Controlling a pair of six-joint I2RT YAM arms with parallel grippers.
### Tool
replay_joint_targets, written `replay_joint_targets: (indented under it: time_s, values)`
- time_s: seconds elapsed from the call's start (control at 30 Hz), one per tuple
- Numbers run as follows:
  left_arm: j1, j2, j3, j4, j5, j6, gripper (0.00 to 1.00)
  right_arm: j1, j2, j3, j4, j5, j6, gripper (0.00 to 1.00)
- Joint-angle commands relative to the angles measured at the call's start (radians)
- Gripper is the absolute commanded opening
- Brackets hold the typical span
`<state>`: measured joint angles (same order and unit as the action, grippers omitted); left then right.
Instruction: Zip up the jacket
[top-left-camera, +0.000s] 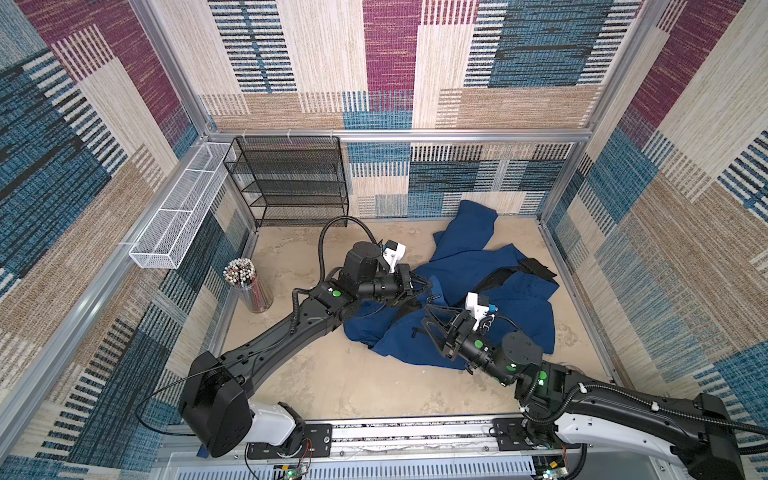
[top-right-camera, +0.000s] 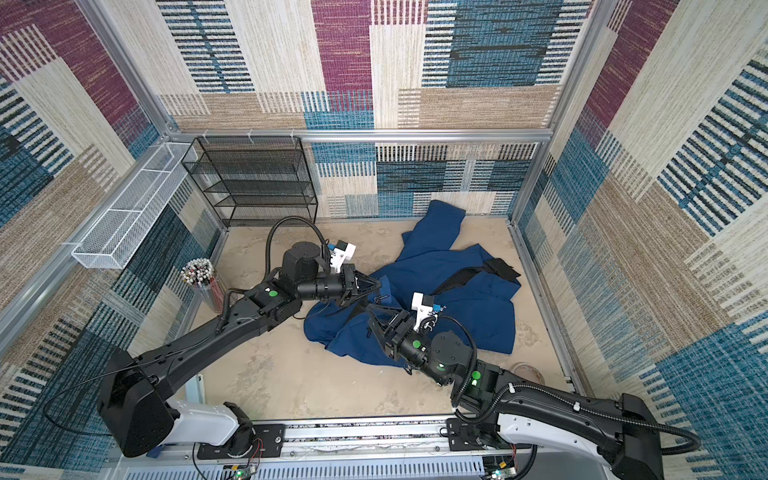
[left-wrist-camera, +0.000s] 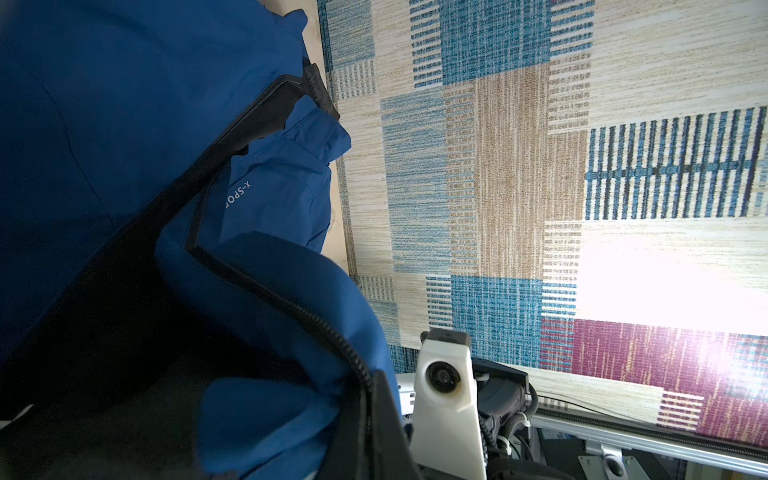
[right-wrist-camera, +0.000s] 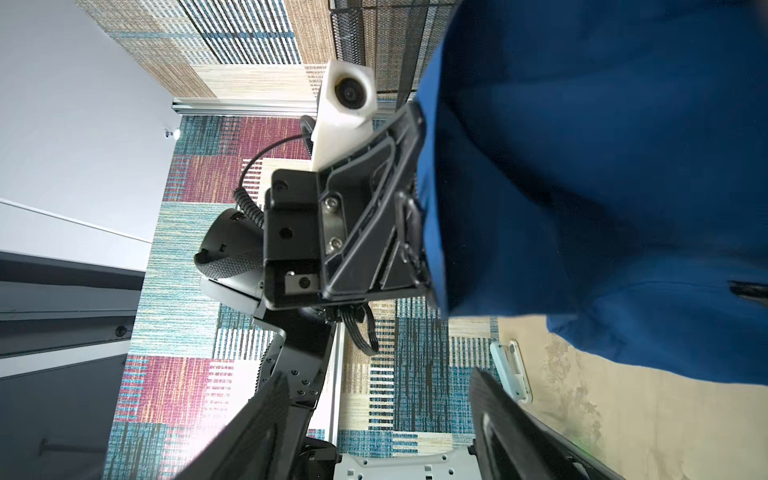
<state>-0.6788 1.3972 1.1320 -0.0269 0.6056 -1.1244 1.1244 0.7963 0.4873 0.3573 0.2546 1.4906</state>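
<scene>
**Top views: jacket (top-left-camera: 519, 307) unzipped; left claw (top-left-camera: 428, 284) clenched on it, right claw (top-left-camera: 430, 326) released**

The jacket lies crumpled on the tan table (top-left-camera: 374, 386). Its front is open, black lining (left-wrist-camera: 104, 332) shows between the two halves, and one sleeve runs away from the arms. The left claw sits at the jacket's left edge, clenched on a fold of front panel and holding it off the table. The right claw hangs over the jacket just beside the left one, fingers spread, nothing between them. In the left wrist view a line of zipper teeth (left-wrist-camera: 299, 311) runs down the held panel to the finger. No slider can be identified in any view.

Assessment: the halves are not yet joined. The right claw should take the opposite front edge low down, near its bottom end, and bring both ends level before any pull. The left claw ought to hold its panel taut rather than hoisted, so the teeth lie straight. Risk: lining may be pinched in with the zipper tape.

Surroundings: a black mesh rack (top-left-camera: 291, 183) stands well apart from the jacket, beyond its left edge. A white mesh basket (top-left-camera: 174, 224) hangs further left, and a pencil cup (top-left-camera: 249, 286) stands well to the jacket's left. None of these obstructs. The hindrance is the jacket's own bunched folds beneath the right claw.
</scene>
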Motion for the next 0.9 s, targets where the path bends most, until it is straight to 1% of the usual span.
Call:
replay_joint_targets:
  time_s: [0.0, 0.07, 0.13, 0.3, 0.43, 0.57, 0.7, 0.87]
  values:
    - [0.001, -0.004, 0.005, 0.01, -0.003, 0.011, 0.0, 0.001, -0.005, -0.029, 0.138, 0.051, -0.021, 0.71]
    - [0.0, -0.01, 0.001, 0.009, -0.007, 0.009, 0.0, 0.001, 0.0, -0.04, 0.185, 0.075, -0.051, 0.69]
    - [0.0, -0.013, 0.0, 0.007, -0.007, 0.008, 0.0, 0.0, 0.018, -0.027, 0.177, 0.083, -0.075, 0.68]
    - [0.001, -0.024, -0.005, 0.004, -0.01, 0.008, 0.0, -0.005, 0.062, -0.058, 0.252, 0.089, -0.077, 0.67]
    - [0.001, -0.033, -0.012, 0.001, -0.015, 0.006, 0.0, -0.009, 0.059, -0.061, 0.248, 0.108, -0.104, 0.66]
    - [0.001, -0.037, -0.024, 0.01, -0.016, 0.001, 0.0, -0.02, 0.056, -0.064, 0.27, 0.114, -0.146, 0.62]
    - [0.001, -0.039, -0.03, 0.013, -0.013, -0.001, 0.0, -0.038, 0.068, -0.069, 0.27, 0.1, -0.141, 0.55]
    - [0.001, -0.045, -0.033, 0.018, -0.018, -0.007, 0.0, -0.059, 0.08, -0.082, 0.259, 0.083, -0.123, 0.53]
